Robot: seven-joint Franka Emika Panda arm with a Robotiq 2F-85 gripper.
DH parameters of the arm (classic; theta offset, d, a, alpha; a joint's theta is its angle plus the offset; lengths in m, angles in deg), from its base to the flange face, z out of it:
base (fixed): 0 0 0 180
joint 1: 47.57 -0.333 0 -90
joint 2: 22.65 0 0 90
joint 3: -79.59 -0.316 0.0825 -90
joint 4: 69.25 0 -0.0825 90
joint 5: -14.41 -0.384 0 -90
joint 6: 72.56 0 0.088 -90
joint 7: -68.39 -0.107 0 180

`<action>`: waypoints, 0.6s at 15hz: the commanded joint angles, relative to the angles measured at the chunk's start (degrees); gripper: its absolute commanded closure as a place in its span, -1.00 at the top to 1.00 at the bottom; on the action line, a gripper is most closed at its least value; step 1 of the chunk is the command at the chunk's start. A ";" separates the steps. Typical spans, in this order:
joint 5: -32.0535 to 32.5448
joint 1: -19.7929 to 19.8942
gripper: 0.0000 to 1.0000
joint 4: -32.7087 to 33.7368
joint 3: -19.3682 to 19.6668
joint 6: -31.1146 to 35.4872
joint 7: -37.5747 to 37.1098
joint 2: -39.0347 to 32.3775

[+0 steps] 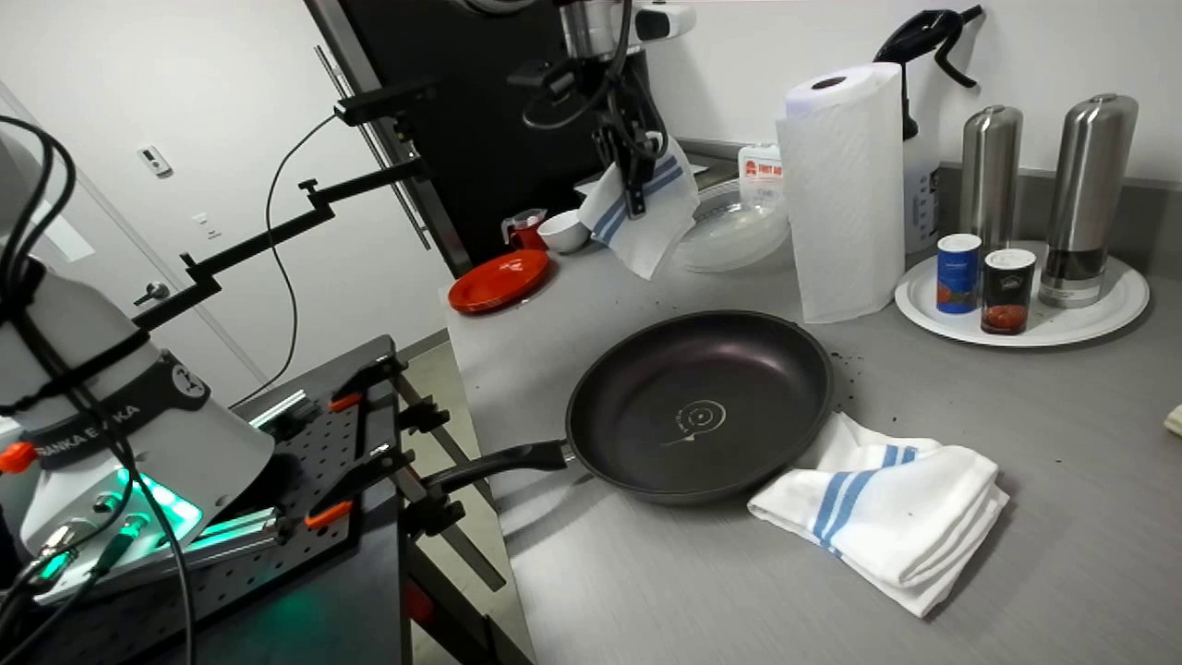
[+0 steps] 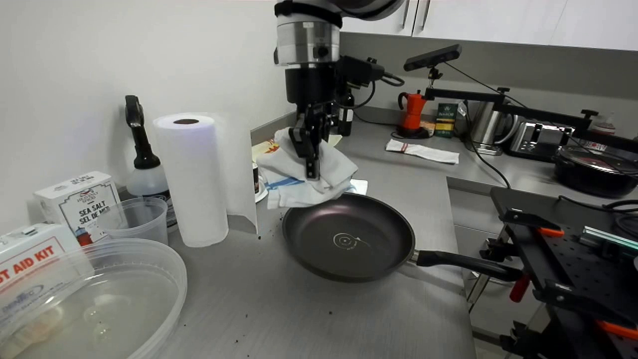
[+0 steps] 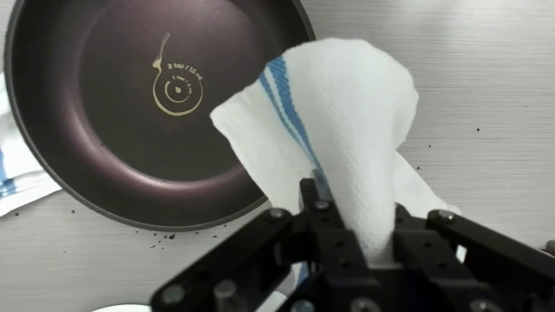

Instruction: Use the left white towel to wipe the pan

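A dark frying pan lies on the grey counter in both exterior views (image 1: 683,397) (image 2: 349,244), and in the wrist view (image 3: 130,143). My gripper (image 1: 634,199) is shut on a white towel with blue stripes (image 1: 669,217). In an exterior view the gripper (image 2: 312,169) holds this towel (image 2: 291,194) above the counter. In the wrist view the towel (image 3: 347,95) bunches between the gripper fingers (image 3: 355,195) and overlaps the pan's edge; the towel hides part of the fingers. A second, folded white towel (image 1: 900,517) with blue stripes lies against the pan, away from the gripper.
A paper towel roll (image 1: 845,203) stands near the wall. Steel grinders (image 1: 1090,203) and small shakers stand on a white plate (image 1: 1131,305). A red plate and a white bowl (image 1: 563,231) sit at the counter edge. A clear plastic tub (image 2: 164,304) sits near the roll.
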 commanded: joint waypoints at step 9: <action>10.04 2.26 -0.92 -2.88 8.77 6.76 -2.82 0.77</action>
